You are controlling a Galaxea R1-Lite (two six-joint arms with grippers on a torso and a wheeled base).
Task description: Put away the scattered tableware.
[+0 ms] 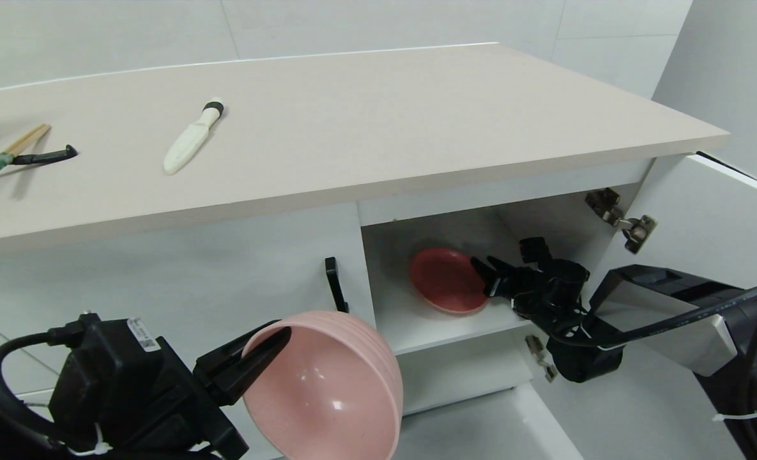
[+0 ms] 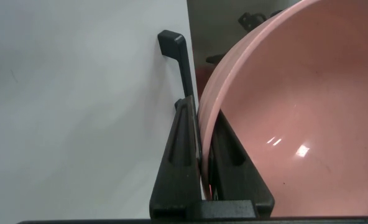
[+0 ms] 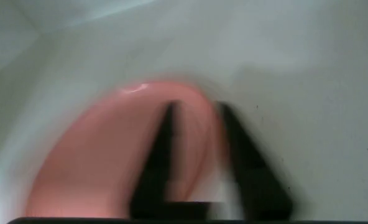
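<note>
My left gripper (image 1: 275, 344) is low at the front left, shut on the rim of a pink bowl (image 1: 333, 390) that is tipped on its side. In the left wrist view the fingers (image 2: 185, 155) pinch the pink bowl's (image 2: 296, 112) rim. A red plate (image 1: 445, 280) lies on the shelf (image 1: 416, 326) inside the open cabinet. My right gripper (image 1: 488, 271) is inside the cabinet at the plate's right edge, its fingers apart. The right wrist view shows the right gripper (image 3: 196, 112) open over the red plate's (image 3: 109, 168) rim.
On the countertop (image 1: 384, 115) lie a cream sheathed knife (image 1: 193, 137), chopsticks (image 1: 11, 153) and a black utensil (image 1: 46, 155) at the far left. The closed left door has a black handle (image 1: 335, 284) just behind the bowl. The right cabinet door (image 1: 704, 211) stands open.
</note>
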